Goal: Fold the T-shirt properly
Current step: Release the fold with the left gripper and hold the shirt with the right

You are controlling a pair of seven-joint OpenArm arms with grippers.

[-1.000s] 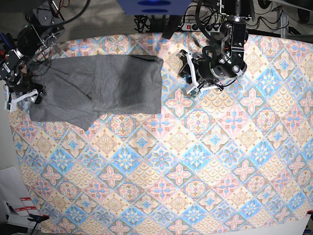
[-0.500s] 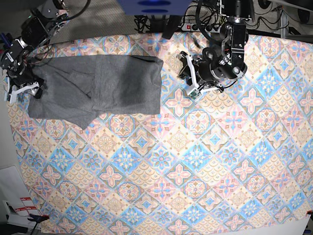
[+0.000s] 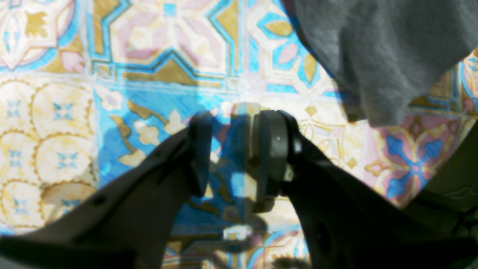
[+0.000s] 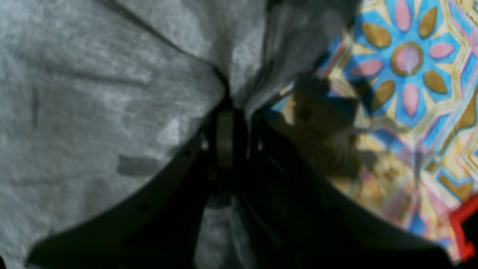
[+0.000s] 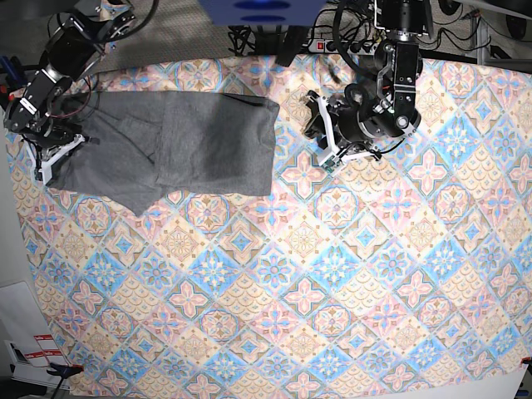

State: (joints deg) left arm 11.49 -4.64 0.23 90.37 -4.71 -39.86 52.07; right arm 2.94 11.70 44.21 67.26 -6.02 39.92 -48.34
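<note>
T-shirt partly folded at the patterned cloth's far left corner; right gripper pinched on its left edge.
Lift the pinched edge, carry toward the right hem, keep tension. Left gripper part-open, empty, beside the shirt's right edge.

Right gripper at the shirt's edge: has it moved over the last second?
Yes. In the base view the right gripper has shifted toward the far edge of the patterned cloth and slightly inward over the T-shirt, now pinching its fabric.
</note>
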